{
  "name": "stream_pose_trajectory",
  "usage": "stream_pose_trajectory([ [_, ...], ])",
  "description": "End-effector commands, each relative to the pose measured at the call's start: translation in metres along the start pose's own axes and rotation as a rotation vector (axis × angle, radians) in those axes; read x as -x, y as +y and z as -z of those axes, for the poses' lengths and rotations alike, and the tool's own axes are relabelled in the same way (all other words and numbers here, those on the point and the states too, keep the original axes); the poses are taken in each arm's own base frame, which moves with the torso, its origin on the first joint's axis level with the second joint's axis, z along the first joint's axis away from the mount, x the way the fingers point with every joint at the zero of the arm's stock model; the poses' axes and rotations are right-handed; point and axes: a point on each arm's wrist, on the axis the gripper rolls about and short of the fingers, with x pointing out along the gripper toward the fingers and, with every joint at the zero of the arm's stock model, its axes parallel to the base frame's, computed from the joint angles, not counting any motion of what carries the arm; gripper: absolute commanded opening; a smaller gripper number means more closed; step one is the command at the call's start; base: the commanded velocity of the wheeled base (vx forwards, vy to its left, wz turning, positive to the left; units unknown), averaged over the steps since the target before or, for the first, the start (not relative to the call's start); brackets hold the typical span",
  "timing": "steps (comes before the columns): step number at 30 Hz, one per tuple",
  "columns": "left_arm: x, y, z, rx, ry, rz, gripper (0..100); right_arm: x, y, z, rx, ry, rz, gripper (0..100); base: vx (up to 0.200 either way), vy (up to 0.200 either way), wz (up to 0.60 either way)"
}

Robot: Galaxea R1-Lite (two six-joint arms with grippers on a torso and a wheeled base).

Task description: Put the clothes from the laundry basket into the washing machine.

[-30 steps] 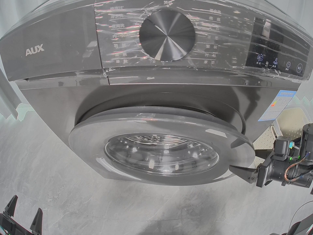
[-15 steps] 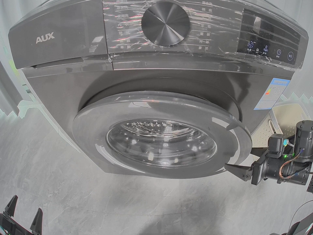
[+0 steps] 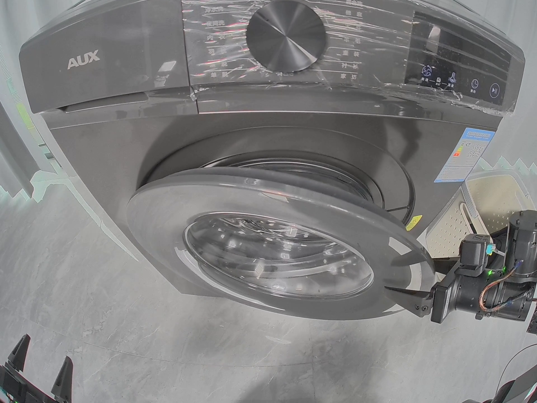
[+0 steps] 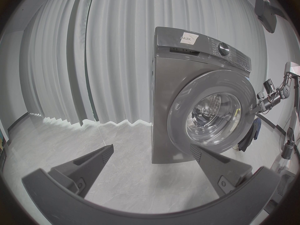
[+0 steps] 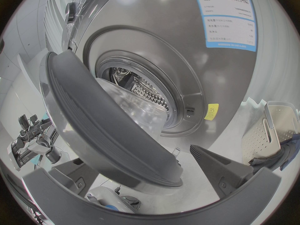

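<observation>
The grey washing machine stands in front of me with its round glass door partly swung out, showing part of the drum opening. My right gripper is at the door's right rim, open, with the rim between its fingers. A cream laundry basket sits on the floor right of the machine, with dark clothes draped over its edge. My left gripper hangs low at the left, open and holding nothing, well away from the machine.
Grey tiled floor lies open in front of the machine. Pleated curtains line the wall behind and left of it. The basket stands close to the right arm.
The door has swung out from nearly shut, its right rim drawn toward me with the right gripper on it. The head view has shifted a little. The left gripper has kept still.
</observation>
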Motion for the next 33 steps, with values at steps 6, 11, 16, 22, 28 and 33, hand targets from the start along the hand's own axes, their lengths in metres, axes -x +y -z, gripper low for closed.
stream_pose_trajectory([
  [6, 0.000, 0.000, 0.004, 0.000, -0.003, 0.000, 100, -0.004, 0.002, -0.002, 0.005, 0.005, -0.013, 100, 0.000, 0.000, 0.00],
  [11, 0.000, 0.000, 0.004, -0.001, -0.003, 0.000, 100, -0.004, 0.002, -0.001, 0.005, 0.006, -0.015, 100, 0.000, 0.000, 0.00],
  [16, 0.000, 0.000, 0.004, 0.000, -0.003, 0.000, 100, -0.004, 0.007, 0.006, 0.020, 0.034, -0.041, 100, -0.160, 0.000, 0.00],
  [22, 0.000, 0.000, 0.004, 0.000, -0.003, 0.000, 100, 0.001, 0.010, 0.018, 0.026, 0.071, -0.062, 100, -0.167, 0.000, 0.00],
  [28, 0.000, 0.000, 0.004, 0.000, -0.003, 0.000, 100, 0.007, 0.010, 0.021, 0.027, 0.064, -0.060, 100, 0.000, 0.000, 0.00],
  [33, 0.000, 0.000, 0.004, 0.000, -0.003, 0.000, 100, 0.006, 0.008, 0.015, 0.022, 0.041, -0.049, 100, 0.000, 0.000, 0.00],
])
